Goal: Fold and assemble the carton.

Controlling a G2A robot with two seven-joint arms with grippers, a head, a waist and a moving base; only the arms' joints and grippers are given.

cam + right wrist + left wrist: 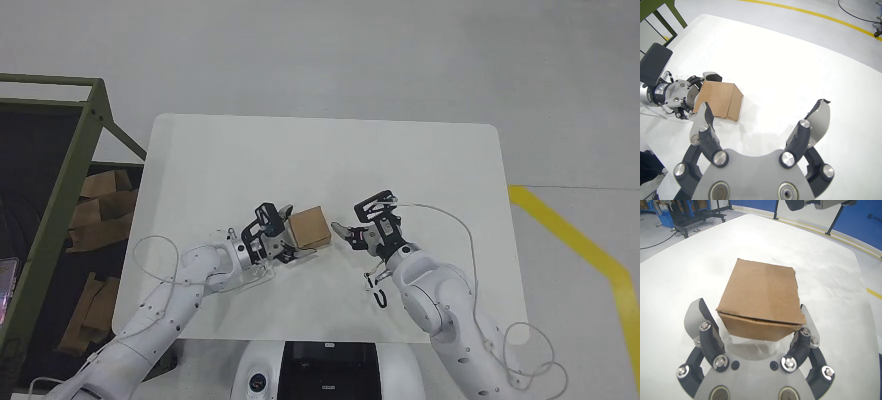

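Note:
The brown carton stands as a closed box near the middle of the white table. My left gripper is open, its two fingers straddling the carton's near end. One finger stands a little off the side wall, and the other finger is at the lid's torn corner. The lid edge sits slightly lifted over the front wall. My right gripper is open with nothing in it, just off the carton's opposite side. It faces the left gripper across the carton.
A green-framed bin with flat cardboard pieces stands beside the table's left edge. A thin white cable loops over the table by the right arm. A yellow floor line runs past the table's right side.

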